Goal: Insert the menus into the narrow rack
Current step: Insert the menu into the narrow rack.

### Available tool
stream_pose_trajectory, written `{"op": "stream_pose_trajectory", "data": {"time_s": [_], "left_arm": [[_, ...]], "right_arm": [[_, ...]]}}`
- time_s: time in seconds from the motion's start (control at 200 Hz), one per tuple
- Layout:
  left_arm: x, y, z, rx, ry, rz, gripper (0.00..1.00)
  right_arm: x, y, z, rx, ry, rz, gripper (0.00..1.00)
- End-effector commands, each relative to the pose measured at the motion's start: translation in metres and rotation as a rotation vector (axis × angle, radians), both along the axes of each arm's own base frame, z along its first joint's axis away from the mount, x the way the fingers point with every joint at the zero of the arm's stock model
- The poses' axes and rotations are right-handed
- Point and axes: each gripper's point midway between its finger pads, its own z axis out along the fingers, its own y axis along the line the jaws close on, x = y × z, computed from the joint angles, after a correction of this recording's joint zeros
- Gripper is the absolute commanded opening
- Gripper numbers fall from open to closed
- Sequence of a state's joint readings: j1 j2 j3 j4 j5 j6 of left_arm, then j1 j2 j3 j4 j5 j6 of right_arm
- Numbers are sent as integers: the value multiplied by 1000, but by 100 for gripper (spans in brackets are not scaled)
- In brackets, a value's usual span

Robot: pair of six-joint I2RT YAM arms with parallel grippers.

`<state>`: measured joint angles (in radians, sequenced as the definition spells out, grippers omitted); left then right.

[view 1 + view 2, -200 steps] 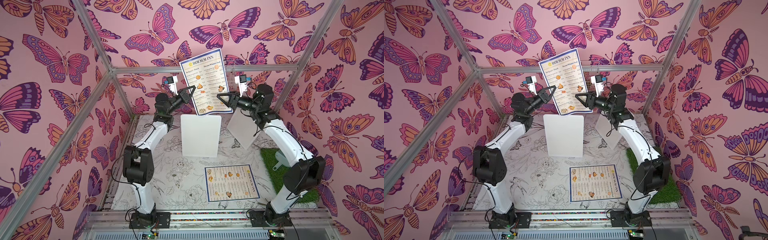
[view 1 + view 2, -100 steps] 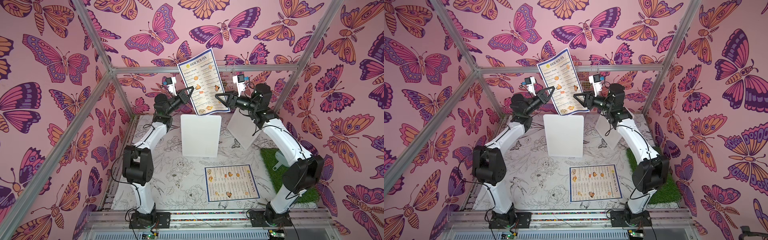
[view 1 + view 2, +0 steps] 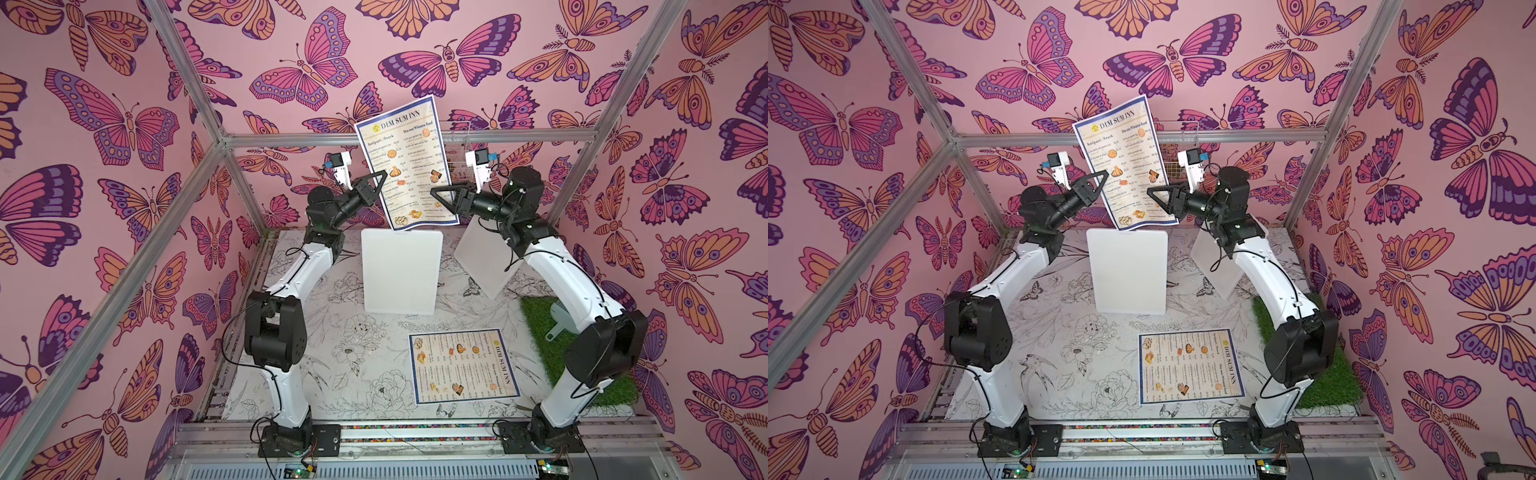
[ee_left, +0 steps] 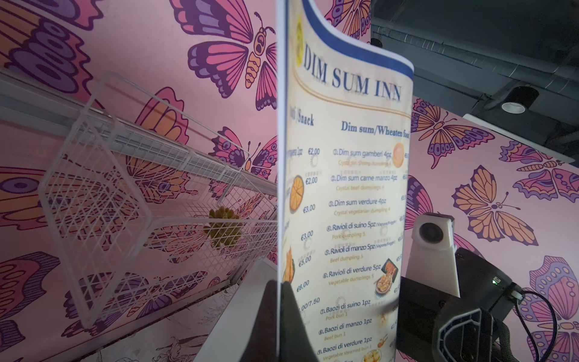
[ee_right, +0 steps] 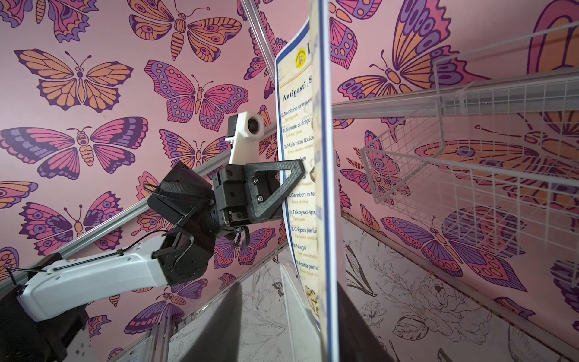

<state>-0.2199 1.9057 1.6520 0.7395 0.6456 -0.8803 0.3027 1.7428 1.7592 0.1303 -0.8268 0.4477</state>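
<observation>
First insertion is in hand: the closed left tool (image 3: pixel 379 179) pinches one menu (image 3: pixel 409 153) upright near the rack (image 4: pixel 94 203), the right tool (image 3: pixel 435 193) straddles its edge half open, and next, I judge, its lower edge must enter the rack.

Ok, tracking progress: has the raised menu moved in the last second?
Yes. The raised menu has shifted slightly toward the robot's left, judged against the white board on the table.

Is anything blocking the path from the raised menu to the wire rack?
Nothing visible does. The left gripper holds the menu upright; in the left wrist view only open space lies between it and the rack.
</observation>
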Motion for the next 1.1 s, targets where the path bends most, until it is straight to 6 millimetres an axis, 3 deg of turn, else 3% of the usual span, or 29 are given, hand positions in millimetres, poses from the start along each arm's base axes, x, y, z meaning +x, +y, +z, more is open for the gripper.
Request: {"op": "stream_pose_trajectory", "data": {"time_s": [0.0,0.295,0.571,1.092], "left_arm": [[-5,9,10,-9,-38,14,0],[-6,15,5,-12,-30,27,0],[-9,9,16,-50,-31,5,0],[-19,-15,28,-77,-32,-43,0]], "right_arm": [[-1,8,7,4,-17,19,45],[0,12,4,2,-13,23,45],[-2,8,7,-19,-35,-9,45],[7,-32,14,-35,-46,-103,54]]}}
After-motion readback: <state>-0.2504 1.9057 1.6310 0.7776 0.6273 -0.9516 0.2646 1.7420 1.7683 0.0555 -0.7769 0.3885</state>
